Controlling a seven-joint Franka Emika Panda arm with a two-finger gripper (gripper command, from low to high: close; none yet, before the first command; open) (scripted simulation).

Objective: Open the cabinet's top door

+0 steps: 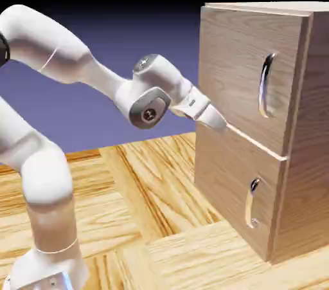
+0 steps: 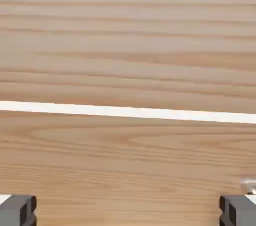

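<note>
While the top door (image 1: 234, 63) sits closed above the lower door (image 1: 222, 163), its long curved silver handle (image 1: 262, 88) stands upright near the door's edge on the exterior view's right. The top door forms the larger, upper part of the front of the cabinet (image 1: 315, 128), a light-brown woodgrain box standing on the wooden table (image 1: 167, 205), toward the exterior view's right and across the end of the table's visible far edge. Beneath the top door runs a narrow pale seam (image 2: 128, 111); in the hand view it crosses the woodgrain from side to side, tilting slightly down to the right. The lower door carries a shorter curved handle (image 1: 249, 204), also upright and nearer the door's edge on the exterior view's right.

Out in front of the doors, the gripper (image 2: 128, 211) has its fingers spread wide, with only woodgrain showing between them in the hand view. It points at the cabinet's front close to the seam, well apart from the top door's handle; whether it touches the wood, I cannot tell. A bit of shiny metal shows at the hand view's right edge, just above a fingertip.

Farther out, the white arm (image 1: 106, 83) bends over the table from its base (image 1: 48, 269), near the exterior view's lower left corner.
</note>
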